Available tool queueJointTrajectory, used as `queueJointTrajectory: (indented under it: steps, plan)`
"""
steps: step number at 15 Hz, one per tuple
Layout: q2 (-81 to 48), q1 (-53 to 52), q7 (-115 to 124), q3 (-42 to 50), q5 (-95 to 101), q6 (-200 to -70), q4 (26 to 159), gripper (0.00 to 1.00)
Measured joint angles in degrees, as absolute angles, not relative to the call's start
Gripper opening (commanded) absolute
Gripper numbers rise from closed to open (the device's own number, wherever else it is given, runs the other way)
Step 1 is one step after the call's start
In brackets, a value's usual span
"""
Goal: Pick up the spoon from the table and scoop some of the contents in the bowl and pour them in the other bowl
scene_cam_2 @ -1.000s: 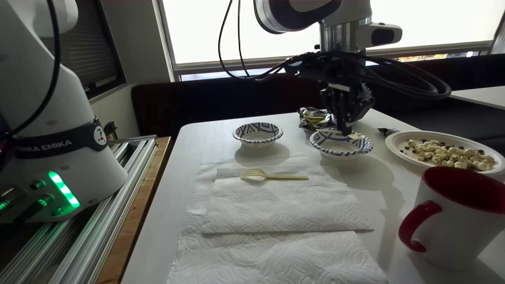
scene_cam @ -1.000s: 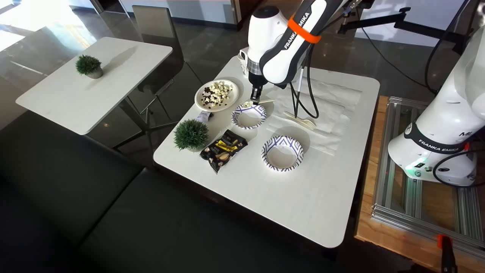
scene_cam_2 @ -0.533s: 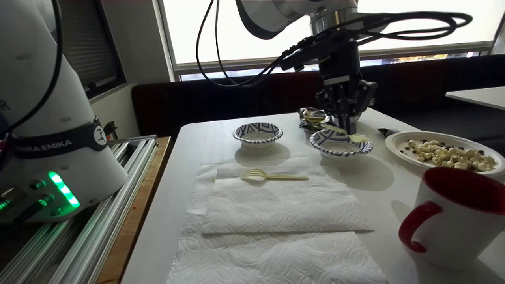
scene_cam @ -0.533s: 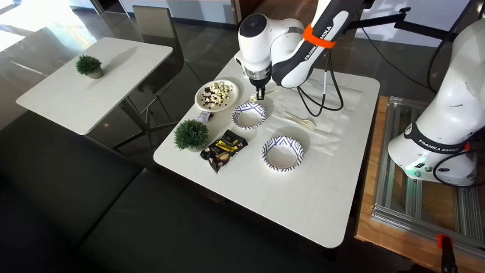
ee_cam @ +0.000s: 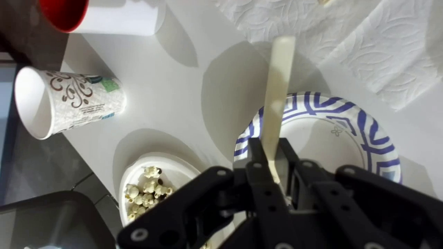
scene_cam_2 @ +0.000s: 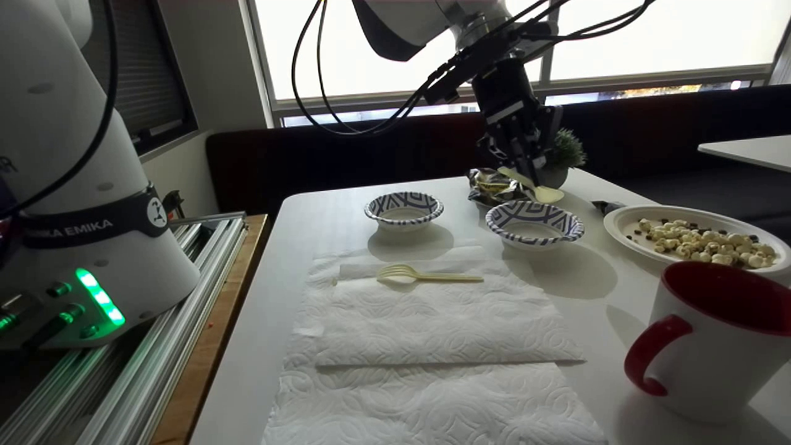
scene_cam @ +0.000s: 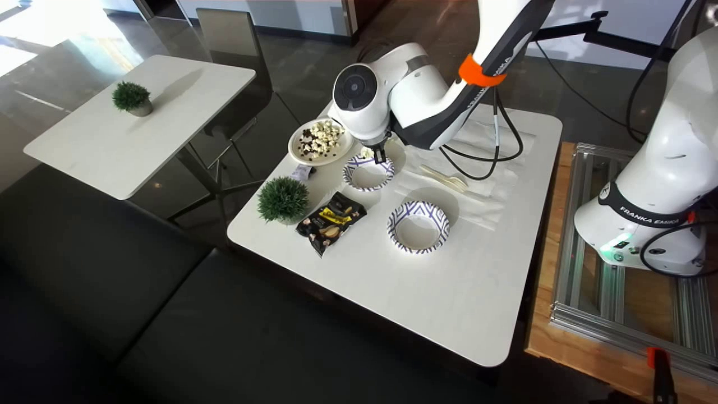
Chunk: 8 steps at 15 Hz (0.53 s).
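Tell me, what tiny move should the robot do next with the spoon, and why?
I'd probably tip the spoon out into the patterned bowl beneath it. The end effector grips the spoon by its handle, both exterior views show the scoop end close to that bowl, and the popcorn is meant to go in there. I can't tell whether the spoon already carries any.

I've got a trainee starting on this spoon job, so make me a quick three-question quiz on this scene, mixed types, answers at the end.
1. What is the gripper holding?
2. True or false: the fork lies on the paper towels.
3. Where is the heap of popcorn? A: in the mug; B: on the white plate; C: in a patterned bowl.

Key: 1, the spoon; 2, true; 3, B.
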<state>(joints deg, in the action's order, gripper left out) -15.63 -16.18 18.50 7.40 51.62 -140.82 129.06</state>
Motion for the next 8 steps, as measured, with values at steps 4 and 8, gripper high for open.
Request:
queueJointTrajectory:
  steps: [4,8]
  plan:
    - [-16.27,-15.93,23.56,4.82,62.59,-135.74,128.36,0.03]
    - [-17.04,-14.85,25.33,1.63,66.08,-132.33,128.34,0.03]
